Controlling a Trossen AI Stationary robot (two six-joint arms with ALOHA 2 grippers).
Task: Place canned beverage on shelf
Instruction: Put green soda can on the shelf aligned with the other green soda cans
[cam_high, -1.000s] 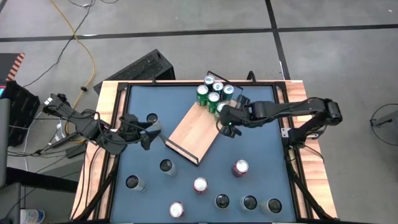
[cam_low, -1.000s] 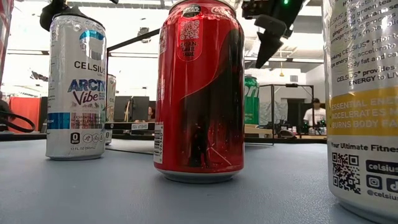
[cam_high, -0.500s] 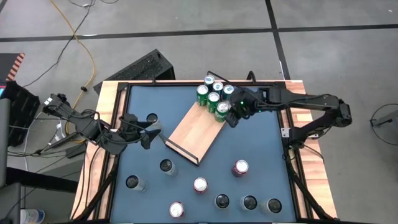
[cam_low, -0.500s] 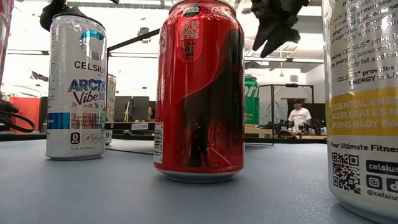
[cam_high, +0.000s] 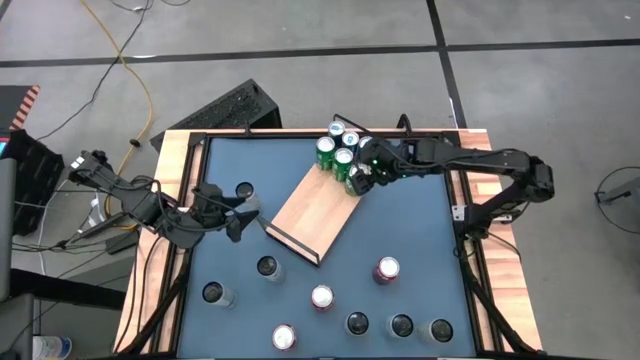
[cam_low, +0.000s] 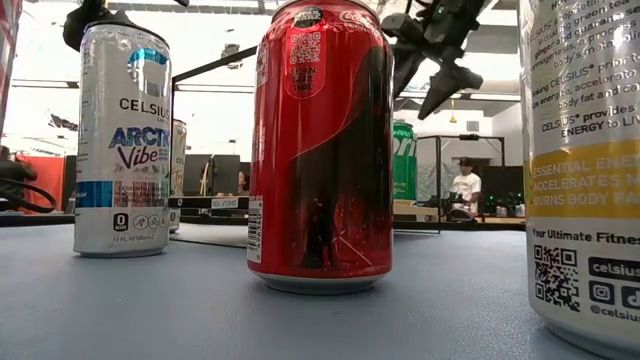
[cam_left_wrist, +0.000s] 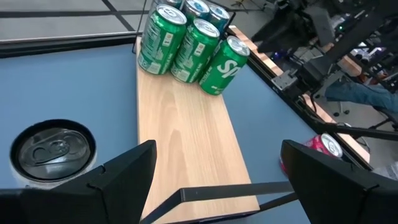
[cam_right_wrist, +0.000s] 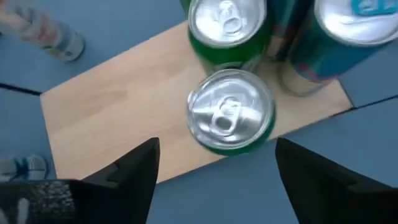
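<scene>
The shelf (cam_high: 312, 207), a light-wood board with a black wire rail at its near end, lies aslant in the middle of the blue table. Several cans cluster (cam_high: 340, 148) at its far end. The nearest of them, a green can (cam_right_wrist: 231, 112), stands upright by the board's right edge. My right gripper (cam_high: 368, 172) hangs open just above that can, one finger on each side of it (cam_right_wrist: 217, 186), touching nothing. My left gripper (cam_high: 240, 212) waits open at the table's left, beside a dark-topped can (cam_left_wrist: 55, 146).
Several loose cans stand on the table's near half, among them a red one (cam_high: 386, 269), another (cam_high: 322, 297) and a dark-topped one (cam_high: 268, 267). In the low view a red can (cam_low: 320, 150) and two Celsius cans (cam_low: 122, 140) fill the foreground. A wooden rim (cam_high: 172, 180) borders the table.
My right gripper has opened above the green can, which stays upright on the shelf. It has rolled its wrist and drawn back a little toward the table's far edge.
</scene>
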